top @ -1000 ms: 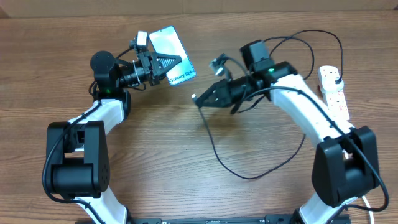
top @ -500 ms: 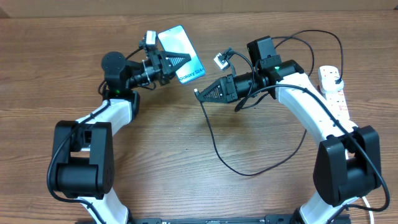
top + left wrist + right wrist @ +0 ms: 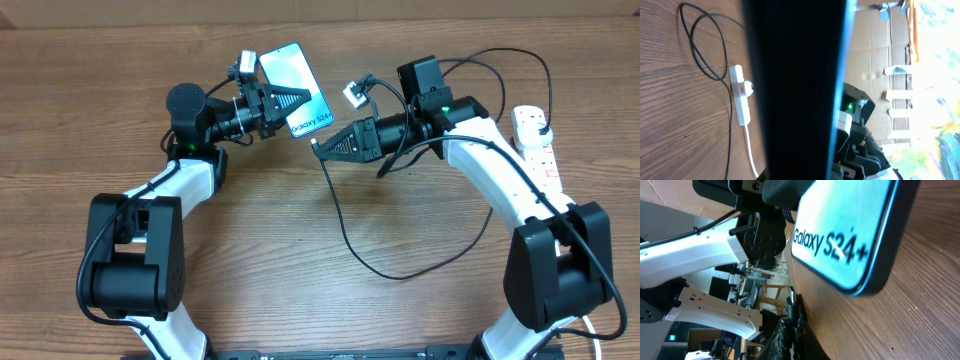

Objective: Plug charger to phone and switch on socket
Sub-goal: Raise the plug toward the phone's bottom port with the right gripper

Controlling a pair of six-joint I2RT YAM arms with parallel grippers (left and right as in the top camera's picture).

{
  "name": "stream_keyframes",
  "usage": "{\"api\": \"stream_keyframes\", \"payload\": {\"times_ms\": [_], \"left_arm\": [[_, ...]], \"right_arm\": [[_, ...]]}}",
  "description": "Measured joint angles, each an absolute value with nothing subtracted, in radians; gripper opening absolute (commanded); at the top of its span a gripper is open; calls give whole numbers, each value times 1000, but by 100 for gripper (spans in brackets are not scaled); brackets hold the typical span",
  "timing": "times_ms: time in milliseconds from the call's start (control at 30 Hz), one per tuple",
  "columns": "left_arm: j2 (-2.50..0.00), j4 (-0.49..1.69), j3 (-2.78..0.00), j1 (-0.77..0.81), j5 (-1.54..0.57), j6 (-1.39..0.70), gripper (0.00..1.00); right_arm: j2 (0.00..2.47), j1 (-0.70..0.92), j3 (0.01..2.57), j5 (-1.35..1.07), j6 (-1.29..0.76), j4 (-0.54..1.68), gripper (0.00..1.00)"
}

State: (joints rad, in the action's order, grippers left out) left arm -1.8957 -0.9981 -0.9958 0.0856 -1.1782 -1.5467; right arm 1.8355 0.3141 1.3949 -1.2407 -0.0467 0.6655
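Observation:
My left gripper (image 3: 300, 97) is shut on the phone (image 3: 290, 70) and holds it tilted above the table, with the "Galaxy S24+" end toward the right arm. My right gripper (image 3: 320, 147) is shut on the charger's connector tip, a short gap below and to the right of the phone's bottom edge. The black charger cable (image 3: 345, 240) loops down across the table and back up to the socket (image 3: 535, 140) at the far right. In the right wrist view the phone (image 3: 850, 235) fills the top, and the connector tip (image 3: 792, 300) pokes out beyond my fingers (image 3: 790, 335). In the left wrist view the phone's dark back (image 3: 795, 90) blocks the middle.
The left wrist view shows the socket (image 3: 740, 95) with a reddish switch, its thick white cord and the black cable (image 3: 705, 50) lying on the wooden table. The right arm (image 3: 480, 150) arches over the cable loop.
My left gripper has carried the phone to the right, toward the right gripper. My right gripper has risen slightly with the connector. The gap between the two has narrowed.

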Motion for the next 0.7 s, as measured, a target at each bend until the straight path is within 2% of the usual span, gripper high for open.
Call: {"api": "stream_keyframes", "payload": {"times_ms": [700], "left_arm": [[-1896, -998, -996, 85, -1203, -1547, 4]], "right_arm": [[1835, 314, 1395, -1192, -128, 614, 4]]}}
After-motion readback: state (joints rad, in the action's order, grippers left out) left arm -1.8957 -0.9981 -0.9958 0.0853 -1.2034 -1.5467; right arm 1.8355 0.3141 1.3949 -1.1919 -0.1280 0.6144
